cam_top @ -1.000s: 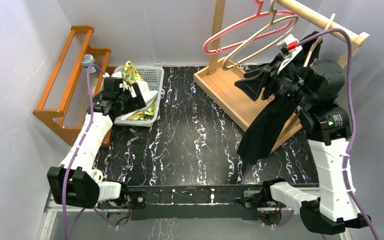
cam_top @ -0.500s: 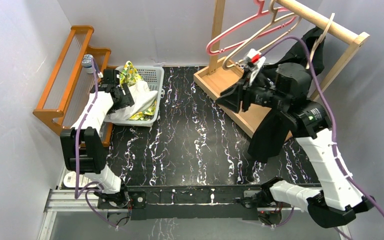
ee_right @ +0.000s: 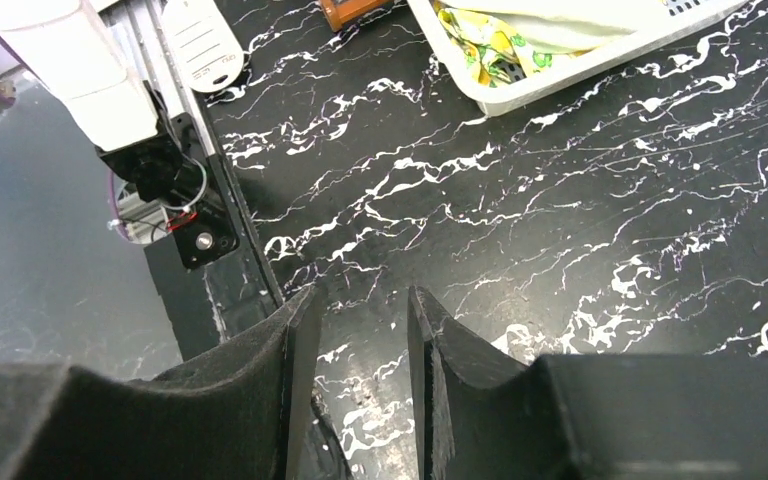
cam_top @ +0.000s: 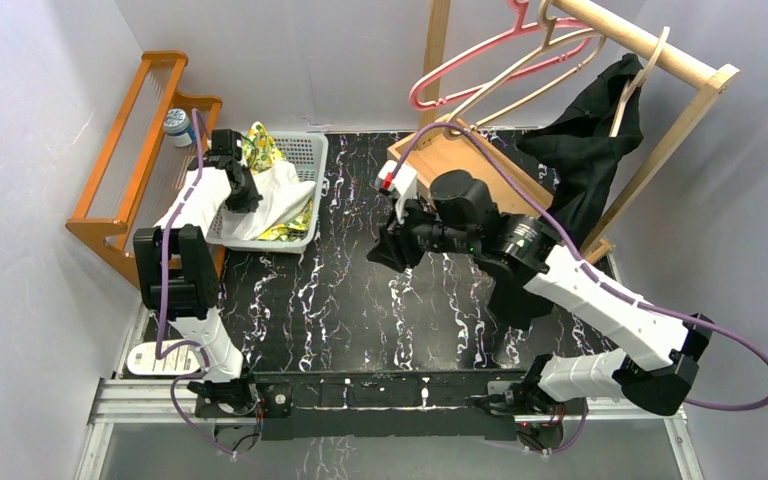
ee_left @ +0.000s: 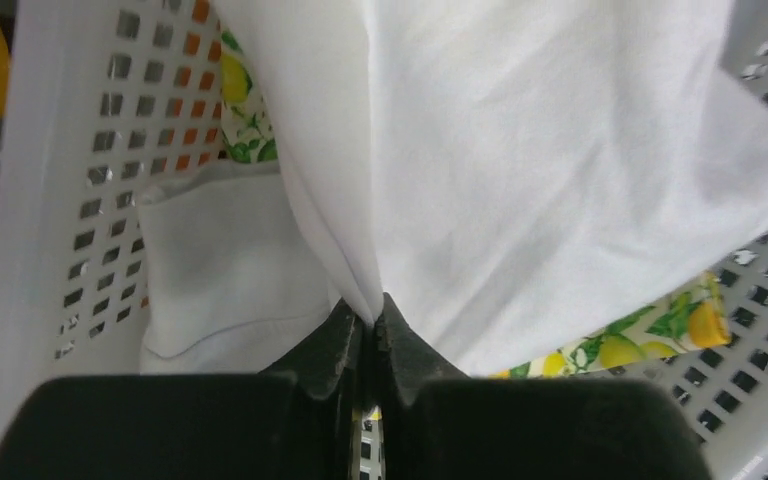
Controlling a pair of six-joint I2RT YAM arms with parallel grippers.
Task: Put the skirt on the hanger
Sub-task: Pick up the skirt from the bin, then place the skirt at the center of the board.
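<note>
- A white basket (cam_top: 305, 150) sits at the desk's (cam_top: 360, 320) far left, holding a white cloth (cam_top: 275, 195) and lemon-print fabric (cam_top: 258, 145). An orange shelf (cam_top: 140, 130) stands beside it.
- The black skirt (cam_top: 585, 145) hangs on a wooden hanger (cam_top: 650, 60) on the rack (cam_top: 435, 60), far right.
- The left arm reaches into the basket, and the left pincer (ee_left: 370, 315) is clamped on a fold of the white cloth.
- The right arm stretches high across mid-desk. The right pincer (ee_right: 362, 295) is partly open and holds nothing.
- The skirt's lower part runs behind the right arm.
</note>
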